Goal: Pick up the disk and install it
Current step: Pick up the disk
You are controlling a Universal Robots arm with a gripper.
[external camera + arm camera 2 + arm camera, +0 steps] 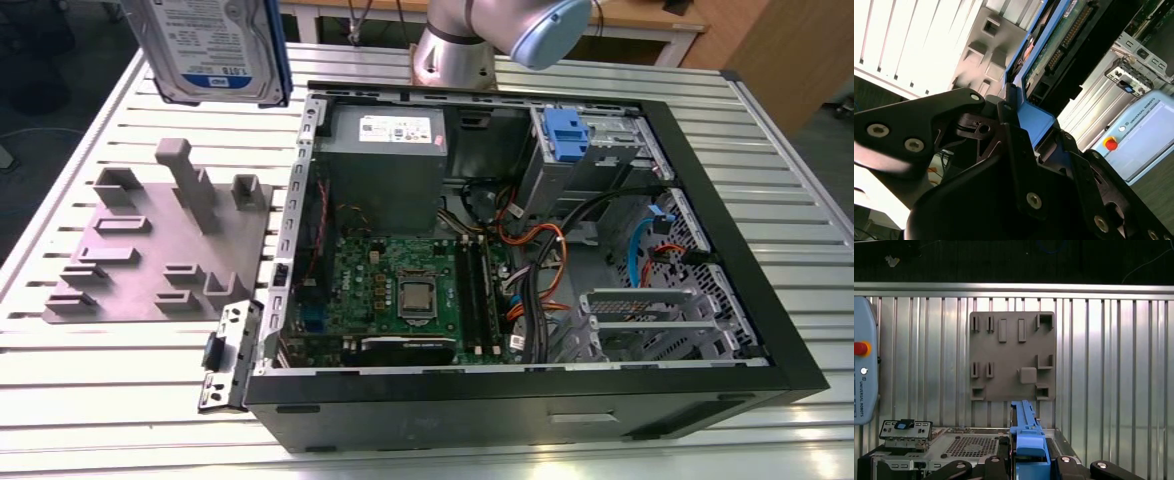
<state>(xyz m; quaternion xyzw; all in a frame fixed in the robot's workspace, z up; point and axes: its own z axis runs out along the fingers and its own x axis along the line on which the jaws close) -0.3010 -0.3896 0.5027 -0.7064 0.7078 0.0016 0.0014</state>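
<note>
One disk [214,45] hangs in the air above the desk [107,400] and the grey pegged plate [147,250], beside the open computer case [534,405]. You have the pincer [1029,456] clamped on its blue rail [1023,420].

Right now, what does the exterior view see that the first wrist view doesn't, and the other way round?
Exterior view's extras: the inside of the open computer case, with its green motherboard and grey power supply, plus the labelled face of the disk, up in the air. First wrist view's extras: the gripper shut on the disk's blue rail, seen edge-on, and a box with a red button. Both share: the disk, the grey plate with pegs, and the ribbed metal table.
</note>
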